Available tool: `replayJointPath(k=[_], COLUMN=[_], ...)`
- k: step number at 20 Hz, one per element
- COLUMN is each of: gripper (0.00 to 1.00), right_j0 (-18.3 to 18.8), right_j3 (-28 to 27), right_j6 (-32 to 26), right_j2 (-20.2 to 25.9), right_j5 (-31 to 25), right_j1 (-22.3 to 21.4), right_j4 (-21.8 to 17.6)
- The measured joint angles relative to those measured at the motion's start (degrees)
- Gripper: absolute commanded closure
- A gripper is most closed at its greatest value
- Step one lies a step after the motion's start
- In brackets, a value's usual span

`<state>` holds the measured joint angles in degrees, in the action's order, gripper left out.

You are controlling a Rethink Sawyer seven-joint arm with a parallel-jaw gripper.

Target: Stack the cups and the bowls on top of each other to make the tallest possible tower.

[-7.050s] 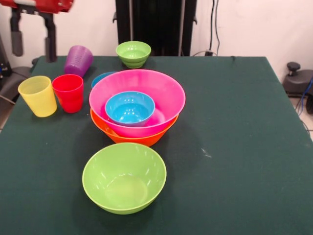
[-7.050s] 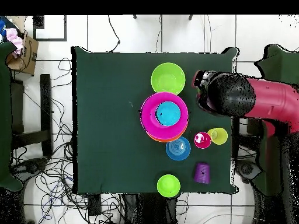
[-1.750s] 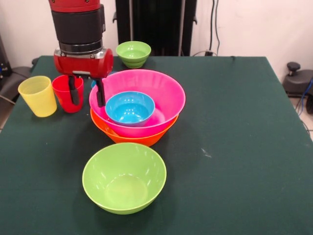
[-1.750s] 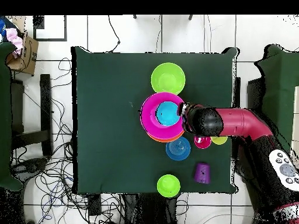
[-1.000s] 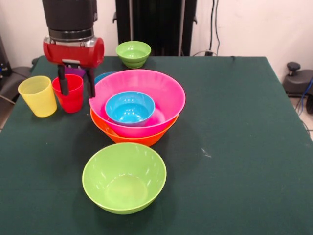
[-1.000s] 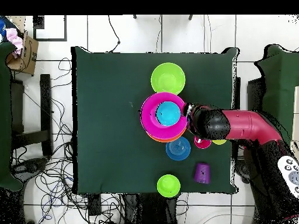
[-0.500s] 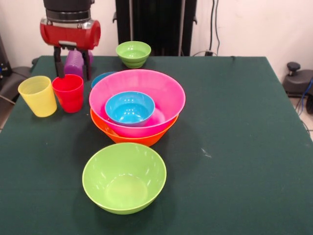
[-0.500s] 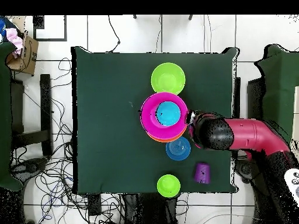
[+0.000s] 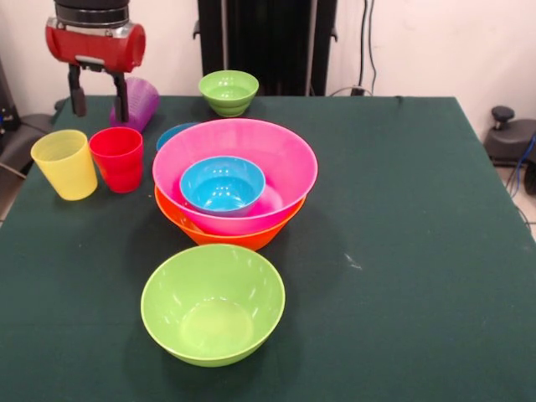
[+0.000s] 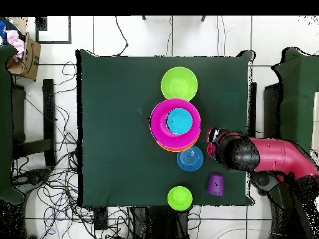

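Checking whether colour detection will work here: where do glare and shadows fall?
Front view: white highlights sit inside the blue bowl and pink bowl; soft shadows lie beside the large green bowl. Overhead view: the arm hides the red and yellow cups.

The red and black arm (image 9: pixel 94 33) is cut off by the front view's top edge. A blue plastic bowl (image 9: pixel 173 132) is mostly hidden behind the large pink plastic bowl (image 9: pixel 235 172), which covers most of the large orange plastic bowl (image 9: pixel 226 234). In the overhead view, the yellow and red cups are hidden beneath the arm.
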<state>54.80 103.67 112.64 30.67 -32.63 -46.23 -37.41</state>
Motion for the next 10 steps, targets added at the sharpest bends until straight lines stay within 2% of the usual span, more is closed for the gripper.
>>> replayJointPath(k=[10], gripper=[0.0], right_j0=[-0.4], right_j3=[0.8], right_j6=[0.0], right_j2=[-2.6], right_j5=[0.0], right_j1=[2.5], right_j4=[-3.8])
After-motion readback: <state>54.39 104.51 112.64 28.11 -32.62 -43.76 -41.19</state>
